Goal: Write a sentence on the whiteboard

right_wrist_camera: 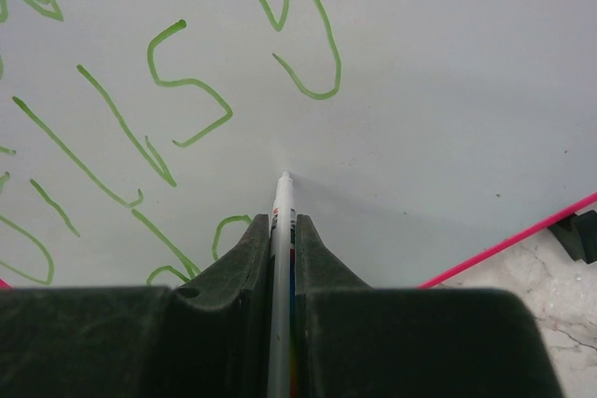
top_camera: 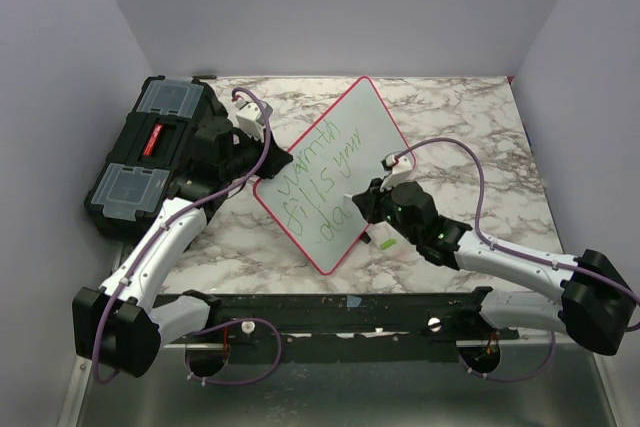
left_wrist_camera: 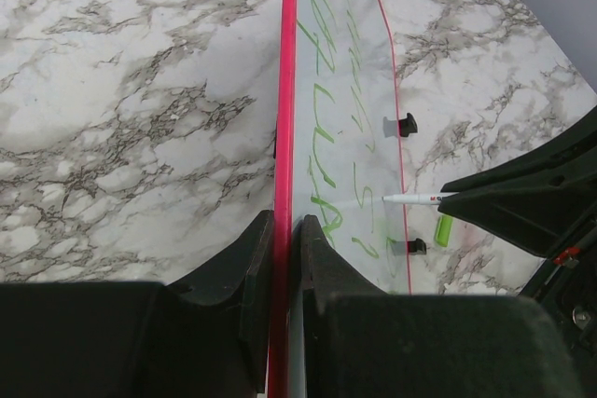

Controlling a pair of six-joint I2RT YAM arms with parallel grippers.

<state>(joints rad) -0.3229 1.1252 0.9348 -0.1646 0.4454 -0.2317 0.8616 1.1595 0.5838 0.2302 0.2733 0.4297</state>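
Observation:
The whiteboard (top_camera: 372, 119), white with a red-pink rim, is held tilted over the marble table. My left gripper (top_camera: 262, 169) is shut on its left rim; the left wrist view has the rim (left_wrist_camera: 285, 118) edge-on between the pads, gripper (left_wrist_camera: 286, 230). The sentence (top_camera: 318, 175) runs in green lettering over three lines; its letters (right_wrist_camera: 187, 81) fill the right wrist view. My right gripper (top_camera: 366, 203) is shut on a white marker (right_wrist_camera: 282, 207), gripper (right_wrist_camera: 282, 226). The marker's tip (left_wrist_camera: 387, 199) rests at the board face at the end of the last line.
A black toolbox (top_camera: 150, 152) with clear lid compartments sits at the far left, right behind my left arm. A green marker cap (left_wrist_camera: 443, 228) lies on the marble by the board's lower edge. Two black clips (left_wrist_camera: 407, 124) stick out along the board's right rim.

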